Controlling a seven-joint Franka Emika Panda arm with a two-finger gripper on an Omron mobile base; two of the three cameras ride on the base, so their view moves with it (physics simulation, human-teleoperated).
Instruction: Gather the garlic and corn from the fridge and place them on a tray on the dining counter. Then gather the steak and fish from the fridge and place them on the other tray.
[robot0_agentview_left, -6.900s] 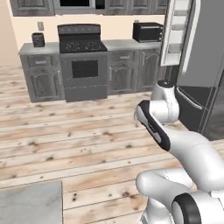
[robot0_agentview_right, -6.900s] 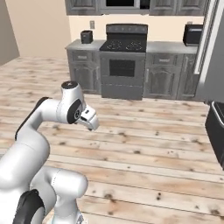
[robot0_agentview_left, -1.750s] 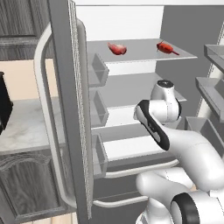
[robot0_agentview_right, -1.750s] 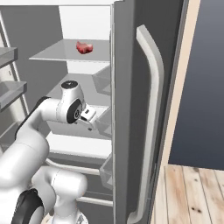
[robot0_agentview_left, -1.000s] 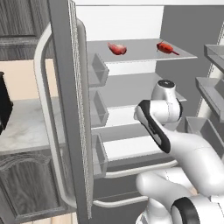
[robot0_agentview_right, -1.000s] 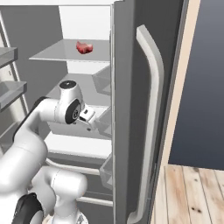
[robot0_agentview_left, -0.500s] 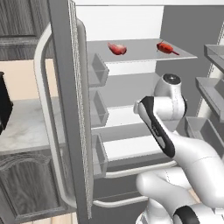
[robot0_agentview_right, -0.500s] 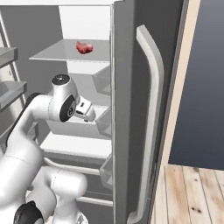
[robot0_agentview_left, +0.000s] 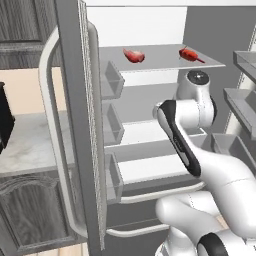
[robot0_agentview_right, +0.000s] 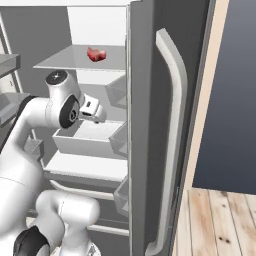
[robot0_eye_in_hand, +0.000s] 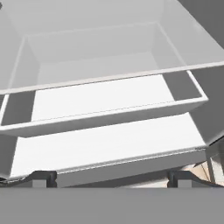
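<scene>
The tall dark-grey French-door fridge (robot0_agentview_left: 75, 125) is standing with both doors swung wide, its pale interior shelves exposed. The white robot arm with dark joints (robot0_agentview_left: 180, 135) is reaching into the cavity at mid height. Its two-finger gripper (robot0_agentview_right: 94, 111) is hanging over a pale grey open drawer bin (robot0_agentview_right: 85, 137), and the jaws are standing released, spread wide, grasping nothing. From the hand view, the two dark fingertips (robot0_eye_in_hand: 43, 176) are sitting far apart at the lower edge, looking down into the bare bin (robot0_eye_in_hand: 109, 100) and the white shelf beneath it.

On the upper glass shelf (robot0_agentview_left: 165, 62), a small red flat steak (robot0_agentview_left: 134, 55) is lying toward the left, and a second red item with a thin tail (robot0_agentview_left: 189, 54) is lying well apart to its right. The steak (robot0_agentview_right: 96, 54) is well above the gripper. Door bins (robot0_agentview_left: 111, 125) are lining the left door's inner face.
</scene>
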